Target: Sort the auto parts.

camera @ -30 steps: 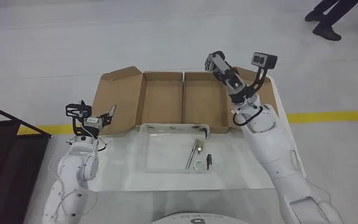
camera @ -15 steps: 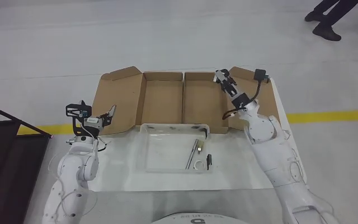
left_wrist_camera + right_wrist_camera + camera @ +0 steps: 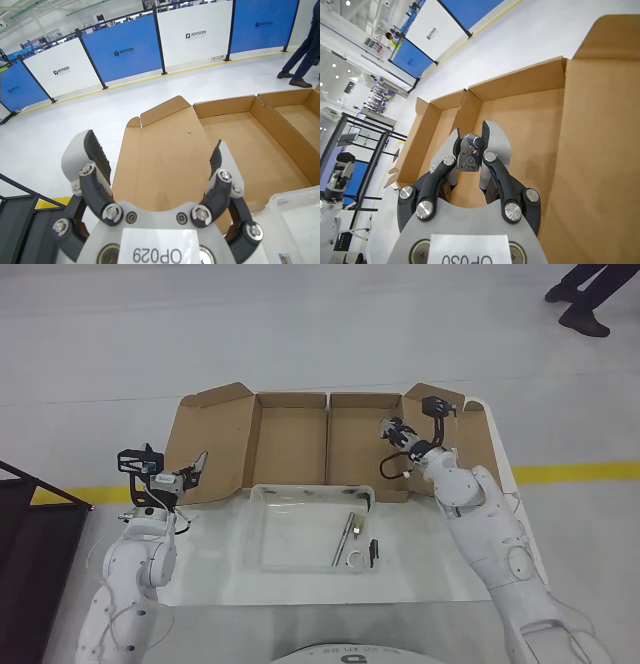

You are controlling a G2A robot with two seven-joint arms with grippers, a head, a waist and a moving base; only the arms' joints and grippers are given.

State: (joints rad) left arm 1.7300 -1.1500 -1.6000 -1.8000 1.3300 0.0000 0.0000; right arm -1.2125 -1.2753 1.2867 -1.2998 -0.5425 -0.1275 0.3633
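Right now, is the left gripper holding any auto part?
No, in the left wrist view the left gripper is open with nothing between its fingers, only the cardboard box flap showing beyond.

holed metal bracket | in right pincer | over cardboard box

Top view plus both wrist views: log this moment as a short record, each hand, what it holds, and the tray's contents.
Right hand: shut on a small perforated metal bracket, above the right cardboard box
Left hand: open, empty, near the left box's flap
Clear tray: holds a long metal part and a small black part
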